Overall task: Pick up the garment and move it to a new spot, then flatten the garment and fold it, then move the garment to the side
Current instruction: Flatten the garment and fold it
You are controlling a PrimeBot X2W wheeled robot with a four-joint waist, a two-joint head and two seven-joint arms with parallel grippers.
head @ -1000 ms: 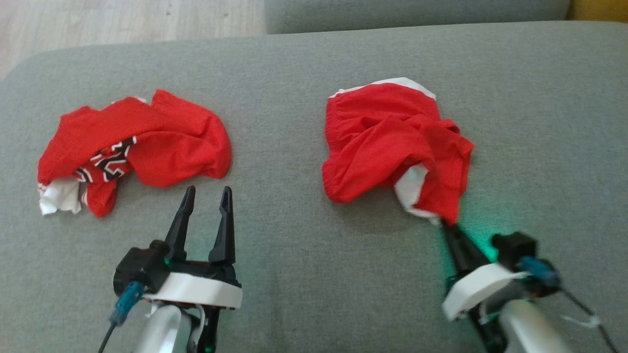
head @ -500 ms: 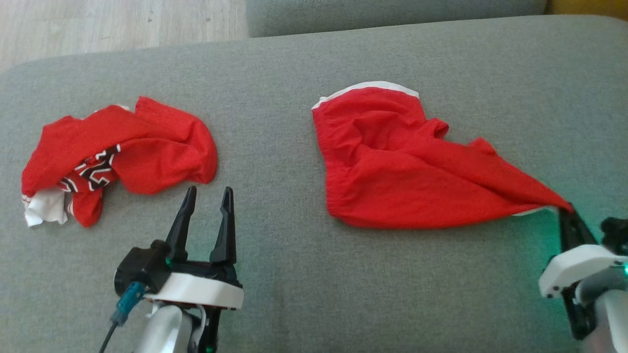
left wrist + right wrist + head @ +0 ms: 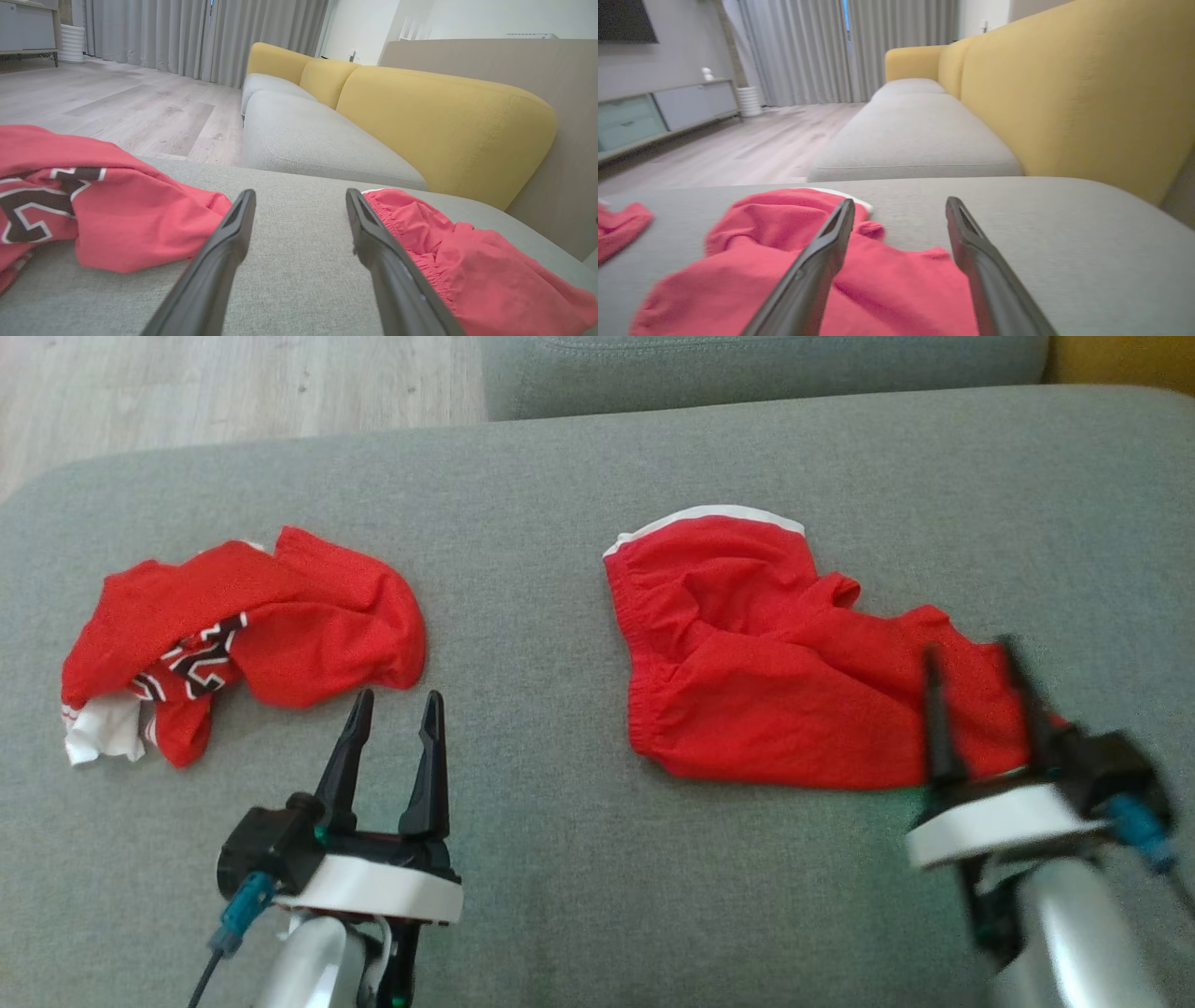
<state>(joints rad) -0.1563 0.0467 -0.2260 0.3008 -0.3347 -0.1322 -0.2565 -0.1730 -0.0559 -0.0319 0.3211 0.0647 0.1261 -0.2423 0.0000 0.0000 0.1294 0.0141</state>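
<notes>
Red shorts with a white waistband (image 3: pixel 775 681) lie spread on the grey sofa cushion (image 3: pixel 560 523), right of centre. Over their right end hovers my right gripper (image 3: pixel 971 653), open, with nothing between its fingers; in the right wrist view the red shorts (image 3: pixel 784 270) lie under and between the fingers (image 3: pixel 822 252). A crumpled red jersey with black and white lettering (image 3: pixel 243 630) lies at the left. My left gripper (image 3: pixel 397 705) is open just right of and below the jersey, clear of the cloth; in the left wrist view the jersey (image 3: pixel 93 210) and the shorts (image 3: pixel 467 266) flank it.
A second grey seat cushion (image 3: pixel 747 369) lies beyond the one I work on, with yellow backrests (image 3: pixel 439 126) on the right side. Wooden floor (image 3: pixel 233 383) lies past the cushion's far left edge. Bare cushion stretches between the two garments and along the near edge.
My right gripper pulled one end of the shorts out to the right, then let go and now stands open over that end. The shorts lie more spread. The left arm has not moved.
</notes>
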